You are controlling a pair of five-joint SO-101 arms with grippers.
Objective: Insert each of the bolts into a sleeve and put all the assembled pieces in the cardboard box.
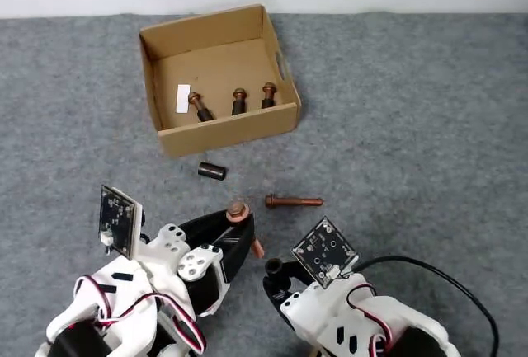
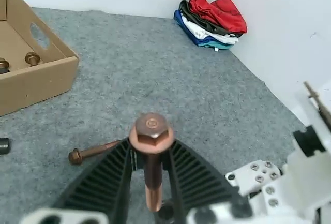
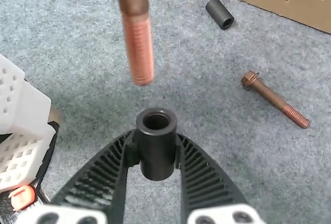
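Note:
My left gripper [image 2: 150,154] is shut on a copper bolt [image 2: 151,157], head outward; in the high view that bolt [image 1: 244,223] hangs between the arms. My right gripper [image 3: 155,149] is shut on a black sleeve [image 3: 155,142], bore facing out. The held bolt's threaded tip [image 3: 138,48] hangs just short of the sleeve's mouth, apart from it. In the high view the sleeve [image 1: 275,270] sits close below the bolt's tip. A loose bolt [image 1: 294,201] and a loose sleeve [image 1: 212,171] lie on the carpet. The cardboard box [image 1: 213,34] holds three assembled pieces [image 1: 238,100].
Grey carpet [image 1: 412,126] covers the table. A pile of folded clothes [image 2: 212,17] lies by the white wall. The box stands at the back centre, with open carpet on both sides of it.

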